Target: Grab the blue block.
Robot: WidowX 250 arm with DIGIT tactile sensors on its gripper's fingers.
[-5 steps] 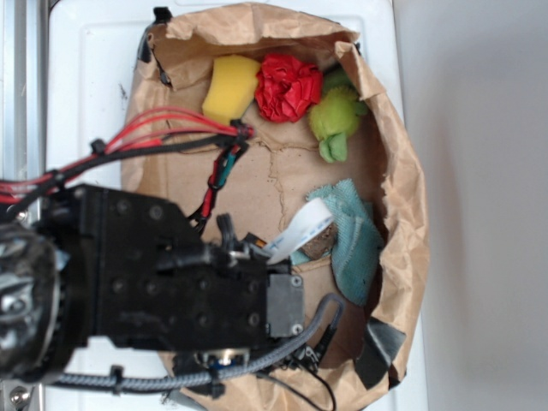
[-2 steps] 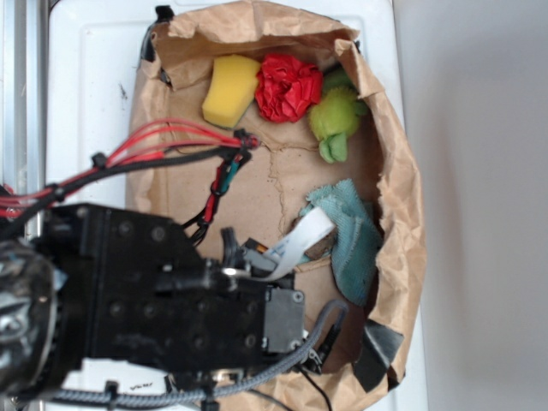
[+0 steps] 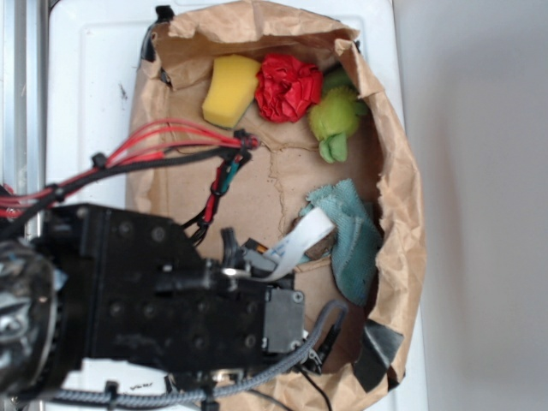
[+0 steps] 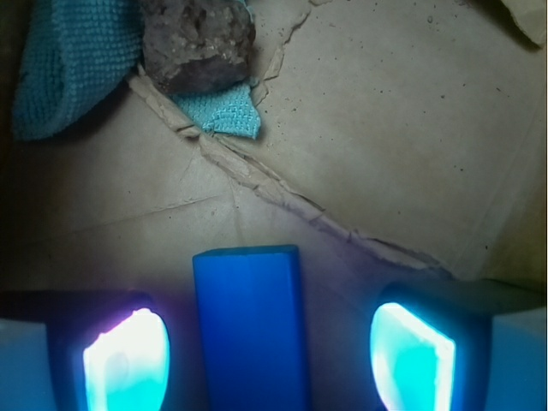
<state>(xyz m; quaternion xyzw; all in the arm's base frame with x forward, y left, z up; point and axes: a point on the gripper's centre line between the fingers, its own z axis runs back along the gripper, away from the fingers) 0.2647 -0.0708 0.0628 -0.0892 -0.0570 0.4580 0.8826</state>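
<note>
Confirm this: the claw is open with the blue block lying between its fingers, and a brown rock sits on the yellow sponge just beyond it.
Not quite. The wrist view shows the brown rock sitting on the teal cloth, not on a yellow sponge. The rest holds: the claw is open, with the blue block between its fingers.

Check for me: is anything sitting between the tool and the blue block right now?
Nothing visible. In the wrist view the blue block lies on the brown paper between the open tool's two fingers, with bare gaps either side. The brown rock and teal cloth lie beyond it, clear of the fingers.
</note>
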